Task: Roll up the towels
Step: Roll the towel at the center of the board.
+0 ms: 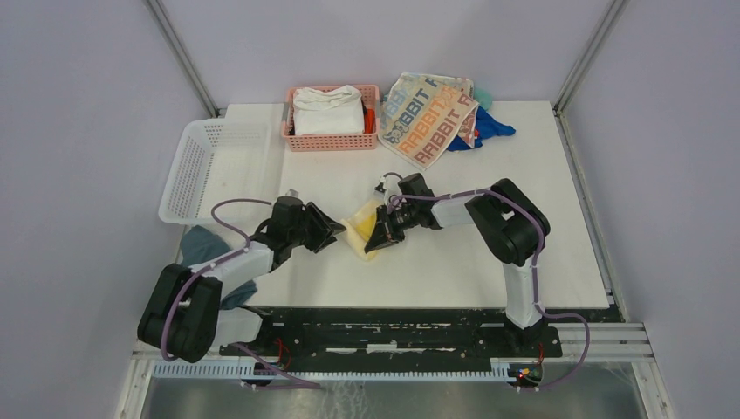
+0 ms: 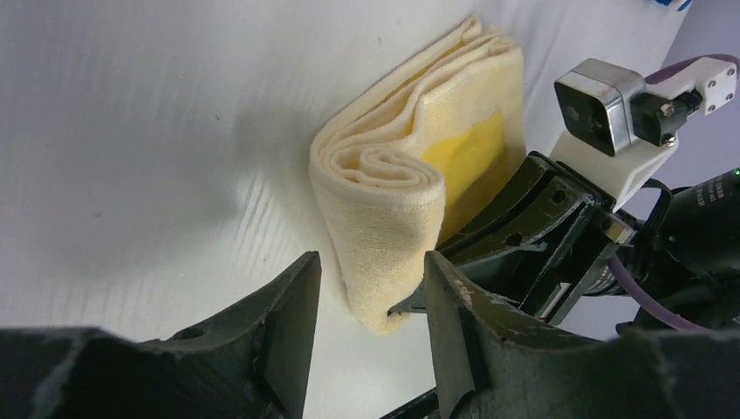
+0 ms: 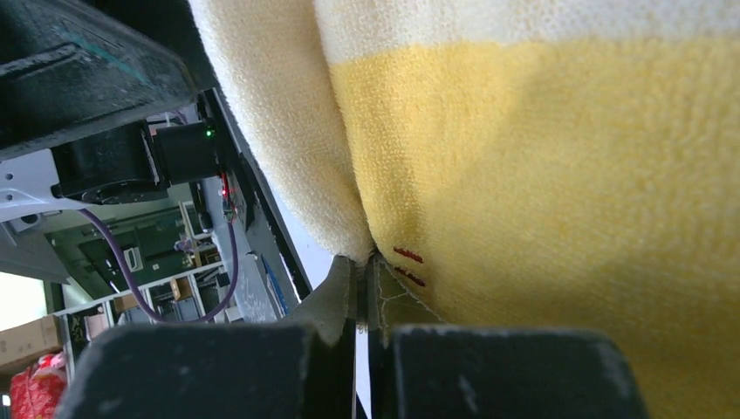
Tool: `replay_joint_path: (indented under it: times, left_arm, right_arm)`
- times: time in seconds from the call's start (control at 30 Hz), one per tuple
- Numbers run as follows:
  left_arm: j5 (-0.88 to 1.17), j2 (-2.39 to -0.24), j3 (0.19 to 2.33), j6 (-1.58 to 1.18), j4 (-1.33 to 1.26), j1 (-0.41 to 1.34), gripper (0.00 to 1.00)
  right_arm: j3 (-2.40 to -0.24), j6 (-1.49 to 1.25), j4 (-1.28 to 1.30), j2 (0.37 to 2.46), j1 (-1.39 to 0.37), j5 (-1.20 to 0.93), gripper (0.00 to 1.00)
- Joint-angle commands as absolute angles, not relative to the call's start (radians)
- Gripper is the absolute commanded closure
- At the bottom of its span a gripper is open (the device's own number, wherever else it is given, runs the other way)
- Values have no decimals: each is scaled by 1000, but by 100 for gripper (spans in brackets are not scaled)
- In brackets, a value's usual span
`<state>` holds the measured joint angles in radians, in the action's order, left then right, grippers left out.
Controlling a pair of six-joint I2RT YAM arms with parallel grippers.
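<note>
The yellow towel lies mid-table, partly rolled into a loose coil, between my two grippers. In the left wrist view its coiled end hangs down between my open left gripper's fingers, without clear contact. My left gripper sits just left of the towel. My right gripper is shut on the towel's lower corner; the right wrist view shows the jaws pinching the yellow cloth. The beige RABBIT towel lies spread at the back. The rabbit-face towel cannot be made out.
A pink basket at the back holds a thick white folded cloth. An empty white basket stands at the back left. A blue cloth lies beside the RABBIT towel. A grey-green cloth lies under the left arm.
</note>
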<state>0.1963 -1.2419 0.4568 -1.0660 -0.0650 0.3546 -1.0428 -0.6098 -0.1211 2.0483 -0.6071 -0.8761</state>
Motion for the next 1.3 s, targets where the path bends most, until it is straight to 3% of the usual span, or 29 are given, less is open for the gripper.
replay_joint_path:
  times: [0.0,0.2,0.47,0.83,1.0,1.27]
  left_arm:
    - [267,-1321,473,-1098,-188,351,45]
    - [254,-1455,487,-1106,-222,353,46]
    - [184,-1547,507,-1134,-124,357,48]
    - [117,-1576,550,-1117,-18,379,49]
    - [108,-1580,562,-1114,0,390,49]
    - [101,-1573,571,-1106,17,394,49]
  right_arm:
    - [-1046,-601,-82,2093,-598,-815,99]
    - [-1069,-555,-12,2073,-597,-777,92]
    - [-1104,-428,153,1956,-619,-649,71]
    - [-1177,-154,405,1685,-819,-70,39]
    - [-1202,-50,377,1678,-960,154,37]
    - [-1247,30,347,1796,-1040,274,37]
